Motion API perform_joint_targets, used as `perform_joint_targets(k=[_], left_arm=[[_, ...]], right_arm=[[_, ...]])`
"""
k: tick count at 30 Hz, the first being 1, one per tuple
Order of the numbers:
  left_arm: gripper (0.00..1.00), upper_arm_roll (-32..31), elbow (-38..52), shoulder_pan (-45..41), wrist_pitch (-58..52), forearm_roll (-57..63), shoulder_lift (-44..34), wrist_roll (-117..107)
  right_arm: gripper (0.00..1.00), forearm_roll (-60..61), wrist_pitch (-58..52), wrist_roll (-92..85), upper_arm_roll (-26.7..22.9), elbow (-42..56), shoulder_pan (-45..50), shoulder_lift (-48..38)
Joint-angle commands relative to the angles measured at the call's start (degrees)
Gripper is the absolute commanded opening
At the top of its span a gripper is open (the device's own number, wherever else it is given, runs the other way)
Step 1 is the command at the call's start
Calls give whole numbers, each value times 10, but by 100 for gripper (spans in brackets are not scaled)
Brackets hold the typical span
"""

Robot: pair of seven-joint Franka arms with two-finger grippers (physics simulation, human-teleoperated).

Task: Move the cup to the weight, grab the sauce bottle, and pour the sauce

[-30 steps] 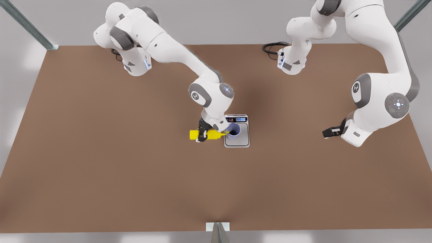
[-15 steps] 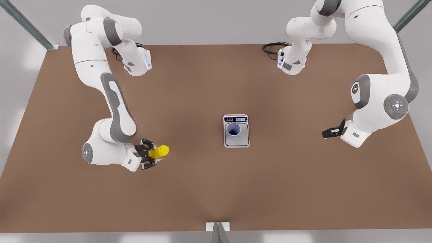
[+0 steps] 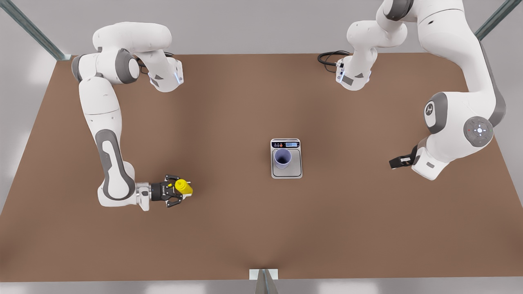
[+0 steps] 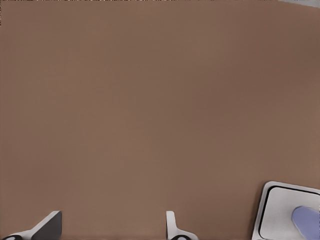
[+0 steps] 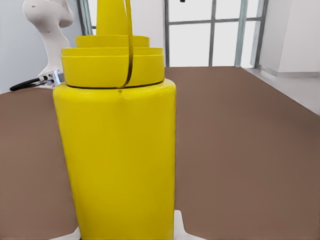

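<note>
Front view first: brown tabletop (image 3: 253, 228) with the weight (image 3: 296, 169), a small silver-grey kitchen scale with its dark display strip at the far end, lying near the middle. Pale lavender cup (image 3: 282, 158) stands upright on its plate, toward the display end. Well off toward the front view's left, the sauce bottle (image 3: 184, 188) stands upright, nozzle up, between the fingers of the right gripper (image 3: 182, 190), which reaches in level with the table and closes on the bottle's sides. Bare table lies between bottle and scale, with nothing in the way. At the front view's right the left gripper (image 3: 397, 161) hangs above the table, well apart from the scale, its arm waiting. A black cable (image 3: 329, 57) coils by that arm's base at the far edge

Left wrist view: two pale fingertips (image 4: 49, 226) stand wide apart with nothing between them, over bare table; a corner of the scale (image 4: 270, 210) and part of the cup (image 4: 306, 220) show

Right wrist view: the yellow bottle (image 5: 120, 160) stands close, its stepped cap above, a pale fingertip (image 5: 182, 227) against each side low down; behind it stretch the table, windows and the other arm's base (image 5: 47, 30)
</note>
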Motion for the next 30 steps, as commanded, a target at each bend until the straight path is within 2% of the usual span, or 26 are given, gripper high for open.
perform_joint_targets(k=[1,9,11,14,16,21,22,23,30], left_arm=[[100,0,1,0,1,0,0,0],[100,4,4,0,-1,0,-1,1],[100,5,5,2,1,0,-3,1],[100,6,6,6,2,0,-3,5],[100,11,6,7,2,-2,-3,9],[100,11,6,7,3,-4,-2,8],[100,11,6,6,3,-4,-1,5],[100,11,6,6,3,-3,-1,8],[100,10,12,6,-2,-4,5,45]], right_arm=[[59,0,1,0,0,0,0,3],[61,36,3,0,0,-2,4,33],[68,36,3,0,0,-2,4,34],[70,37,3,0,0,-2,4,36],[76,38,3,0,0,-2,4,36],[77,41,1,-1,0,-2,3,36],[91,41,1,-1,0,-2,3,37],[100,42,-1,-1,0,-2,3,37],[100,41,-6,-2,-2,-6,-1,35]])
